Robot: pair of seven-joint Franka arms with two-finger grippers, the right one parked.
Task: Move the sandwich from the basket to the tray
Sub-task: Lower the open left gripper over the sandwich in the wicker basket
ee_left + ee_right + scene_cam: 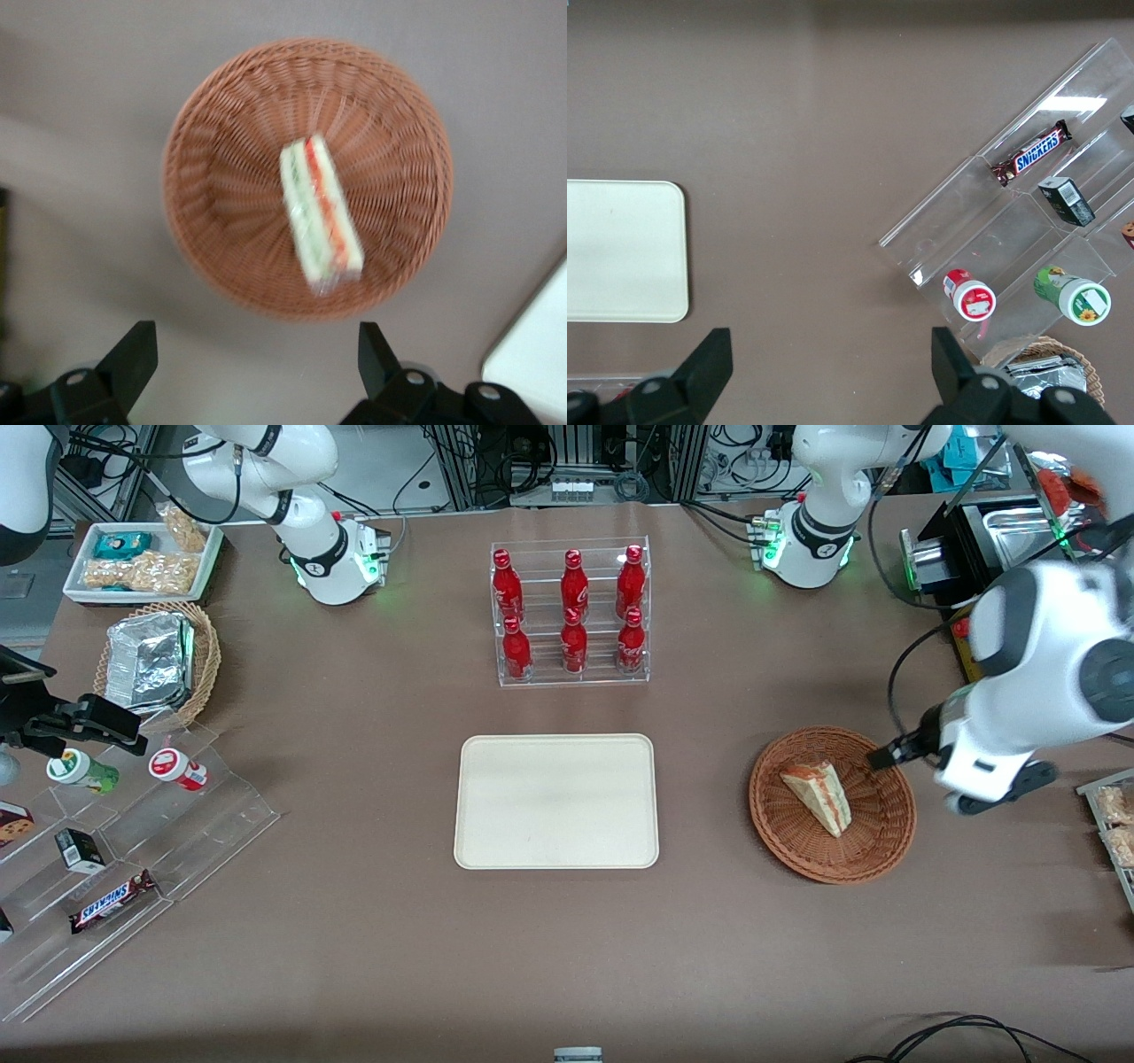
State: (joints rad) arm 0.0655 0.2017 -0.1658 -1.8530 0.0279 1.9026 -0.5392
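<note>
The sandwich (819, 795), a wedge of white bread with red-orange and green layers, lies in the round reddish-brown wicker basket (780, 841) toward the working arm's end of the table. The cream rectangular tray (556, 801) lies empty at mid-table beside the basket. My left gripper (895, 755) hovers above the basket's rim on the side away from the tray. In the left wrist view the gripper (255, 341) is open and empty, its fingers (137, 350) wide apart over bare table just outside the basket (213, 159), with the sandwich (319, 212) at the basket's centre and a tray corner (540, 354) showing.
A clear rack of red bottles (571, 615) stands farther from the front camera than the tray. Toward the parked arm's end are a tan basket with foil (159, 660), a white snack tray (142, 558) and an acrylic stepped display (115, 841). Snack packets (1116, 824) lie at the working arm's table edge.
</note>
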